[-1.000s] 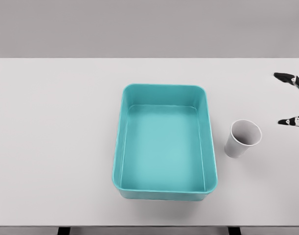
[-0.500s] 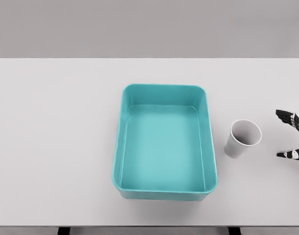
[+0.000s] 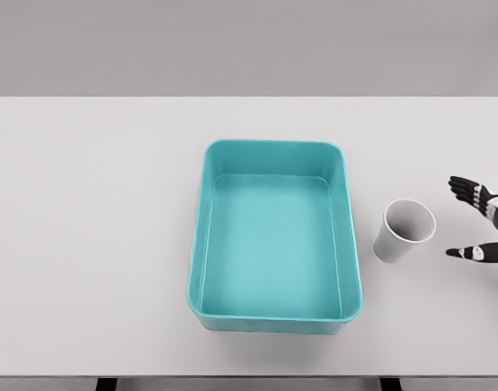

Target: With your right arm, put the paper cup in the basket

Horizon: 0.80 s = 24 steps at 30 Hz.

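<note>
A white paper cup (image 3: 405, 230) stands upright on the table, just right of the basket. The teal rectangular basket (image 3: 275, 236) sits mid-table with nothing inside it. My right hand (image 3: 464, 218) reaches in from the right edge, a short gap to the right of the cup, not touching it. Its dark fingertips (image 3: 460, 184) are spread wide apart, with the thumb lower at the front; the hand is open and holds nothing. Most of the right arm is cut off by the frame. My left arm does not show.
The white table (image 3: 94, 244) spans the whole view, its front edge near the bottom of the picture. A plain grey wall lies behind it.
My right hand has come down from the upper right and moved leftward, closer to the cup, fingers still spread. Cup and basket have not moved.
</note>
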{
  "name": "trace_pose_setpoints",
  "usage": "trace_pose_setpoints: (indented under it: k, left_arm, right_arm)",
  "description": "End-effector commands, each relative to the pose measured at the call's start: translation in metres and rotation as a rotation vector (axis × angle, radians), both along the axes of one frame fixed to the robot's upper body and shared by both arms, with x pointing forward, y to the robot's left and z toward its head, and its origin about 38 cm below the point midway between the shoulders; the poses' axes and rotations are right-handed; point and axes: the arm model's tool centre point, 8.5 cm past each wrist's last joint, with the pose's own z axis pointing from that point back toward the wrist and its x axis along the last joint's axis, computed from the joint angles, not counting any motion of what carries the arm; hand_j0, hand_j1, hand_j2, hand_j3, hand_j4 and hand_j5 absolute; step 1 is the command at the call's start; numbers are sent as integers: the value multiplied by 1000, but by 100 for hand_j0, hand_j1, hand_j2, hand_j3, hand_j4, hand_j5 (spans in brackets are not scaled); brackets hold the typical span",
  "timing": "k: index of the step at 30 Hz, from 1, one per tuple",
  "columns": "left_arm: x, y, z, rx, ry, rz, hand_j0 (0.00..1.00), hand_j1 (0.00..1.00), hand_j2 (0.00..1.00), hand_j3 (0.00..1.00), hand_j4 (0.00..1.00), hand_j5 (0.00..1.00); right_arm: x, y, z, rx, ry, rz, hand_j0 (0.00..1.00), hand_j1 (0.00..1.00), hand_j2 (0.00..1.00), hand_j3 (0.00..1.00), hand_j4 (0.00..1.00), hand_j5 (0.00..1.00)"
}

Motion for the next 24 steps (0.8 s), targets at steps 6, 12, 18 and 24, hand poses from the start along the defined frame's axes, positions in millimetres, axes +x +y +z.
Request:
trace_pose_setpoints:
  k: [6, 12, 18, 24]
  left_arm:
    - [0, 0, 0, 0, 0, 0, 100, 100, 100, 100, 100, 100]
    - [0, 0, 0, 0, 0, 1, 100, 100, 100, 100, 100, 100]
    - [0, 0, 0, 0, 0, 0, 100, 100, 100, 100, 100, 100]
    - [0, 0, 0, 0, 0, 1, 100, 100, 100, 100, 100, 100]
  right_arm:
    - [-5, 13, 1, 74, 10, 8, 100, 100, 100, 100, 100, 100]
    - [-9, 26, -10, 107, 25, 19, 100, 100, 100, 100, 100, 100]
    - [-10, 33, -17, 127, 34, 22, 100, 100, 100, 100, 100, 100]
    - [-10, 40, -20, 148, 33, 27, 100, 100, 100, 100, 100, 100]
